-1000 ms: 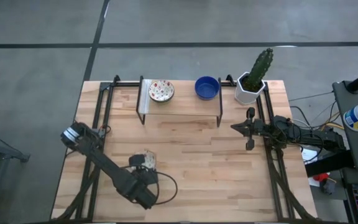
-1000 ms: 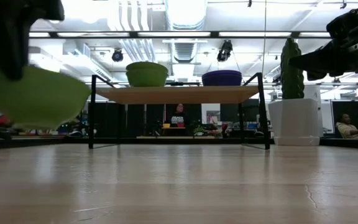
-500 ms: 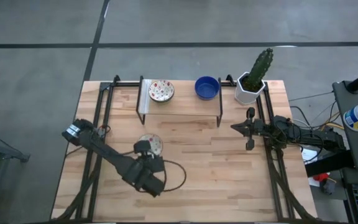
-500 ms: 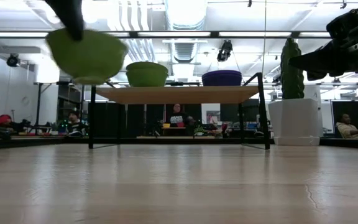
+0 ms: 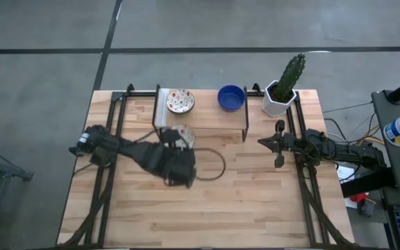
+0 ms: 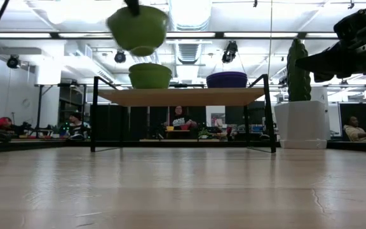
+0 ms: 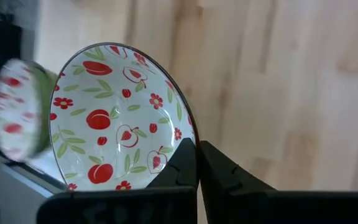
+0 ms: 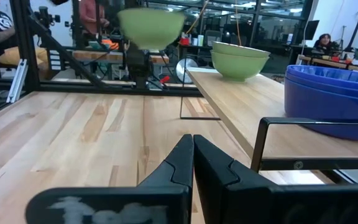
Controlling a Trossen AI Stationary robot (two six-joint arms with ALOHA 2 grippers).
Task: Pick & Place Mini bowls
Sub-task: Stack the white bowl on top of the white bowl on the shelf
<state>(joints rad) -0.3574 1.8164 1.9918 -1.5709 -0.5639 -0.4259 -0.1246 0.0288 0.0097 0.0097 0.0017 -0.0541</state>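
My left gripper (image 5: 173, 141) is shut on a cream-white mini bowl with red and green speckles (image 7: 120, 118), green on the outside (image 6: 138, 28). It hangs in the air just in front of the wooden shelf (image 5: 207, 117), higher than the shelf top. On the shelf rest a stack of two speckled bowls (image 5: 180, 101) and a stack of two deep blue bowls (image 5: 231, 98), each on its base. My right gripper (image 8: 193, 152) is shut and holds nothing. It waits level at the table's right side (image 5: 262, 142). My left gripper pinches the bowl's rim (image 7: 184, 142) at one spot, one finger (image 7: 178, 167) inside the bowl and the other against its outer wall. The fingers come slanting down from above. The bowl is lifted clear of table and shelf, mouth up and a little tilted.
A white pot with a cactus (image 5: 281, 92) stands at the far right corner beside the shelf. The shelf's black frame legs (image 6: 94, 114) stand on the table. Bare wood (image 5: 221, 201) lies in front of the shelf. People and desks show in the room behind.
My left gripper has risen and swung from the table's near left toward the far edge and the shelf, still shut on the speckled bowl. The bowl has gone from near table height to above the shelf top.
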